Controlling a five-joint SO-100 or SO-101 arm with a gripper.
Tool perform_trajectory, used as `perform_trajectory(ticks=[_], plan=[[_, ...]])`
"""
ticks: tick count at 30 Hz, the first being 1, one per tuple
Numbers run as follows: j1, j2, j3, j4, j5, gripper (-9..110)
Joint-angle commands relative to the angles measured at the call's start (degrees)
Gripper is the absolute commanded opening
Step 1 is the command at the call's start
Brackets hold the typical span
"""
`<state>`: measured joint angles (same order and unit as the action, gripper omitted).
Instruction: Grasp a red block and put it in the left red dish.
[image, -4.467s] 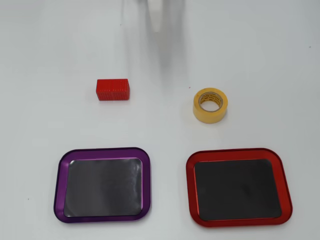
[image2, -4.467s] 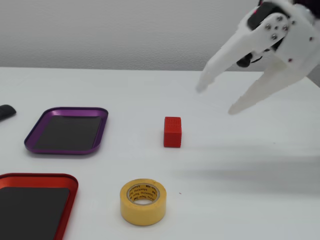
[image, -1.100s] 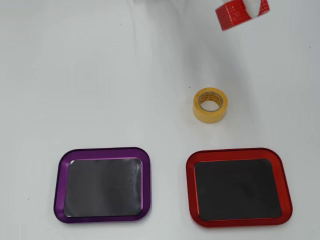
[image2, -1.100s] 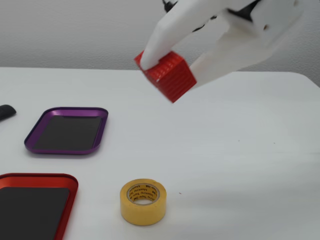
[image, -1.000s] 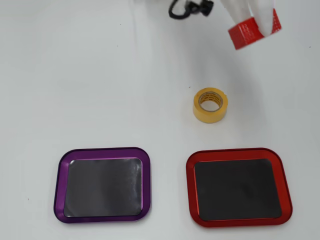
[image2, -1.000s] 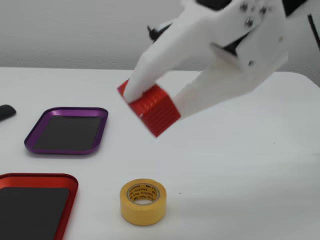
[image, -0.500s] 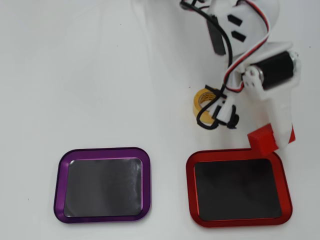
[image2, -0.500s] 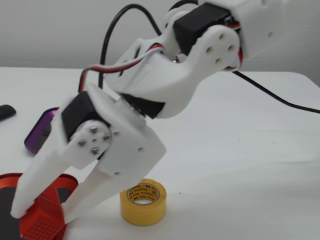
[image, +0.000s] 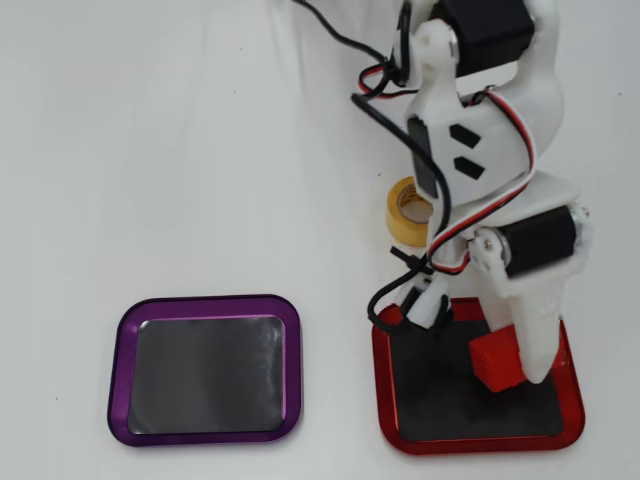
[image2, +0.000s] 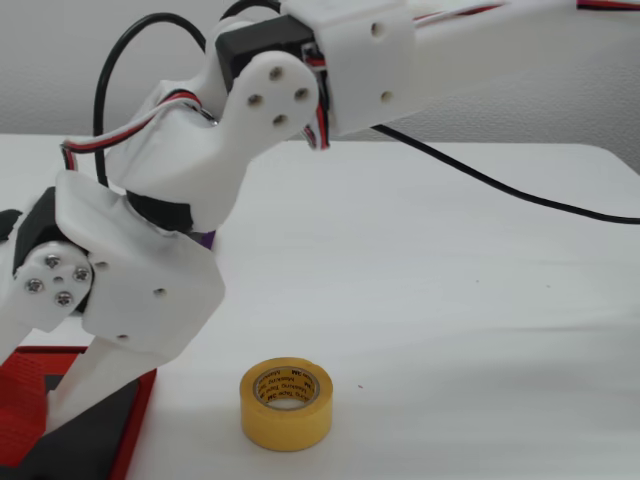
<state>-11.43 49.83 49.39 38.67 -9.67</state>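
Note:
The red block (image: 497, 360) is held in my gripper over the red dish (image: 478, 437), at the lower right of the overhead view, above its dark inner surface near the right side. My gripper (image: 480, 348) hangs over the dish. Its long white finger (image: 535, 340) touches the block's right side. The wrist camera with its cable is to the left near the dish's upper left corner. In the fixed view the white finger (image2: 88, 375) reaches down into the dish (image2: 140, 415) at the lower left, with the block (image2: 22, 400) beside it.
A purple-rimmed tray (image: 205, 302) of the same size lies at the lower left of the overhead view. A yellow tape roll (image: 405, 212) (image2: 286, 402) stands just behind the red dish, partly under the arm. Black and red cables hang beside the wrist.

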Motion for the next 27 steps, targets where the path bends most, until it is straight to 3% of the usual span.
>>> perform_trajectory(ticks=[1, 13, 27], plan=[[0.4, 1.1, -5.3, 4.7, 0.3, 6], [-0.3, 1.5, -8.6, 20.2, 2.4, 15], [-0.4, 1.7, -38.9, 58.7, 4.2, 14]])
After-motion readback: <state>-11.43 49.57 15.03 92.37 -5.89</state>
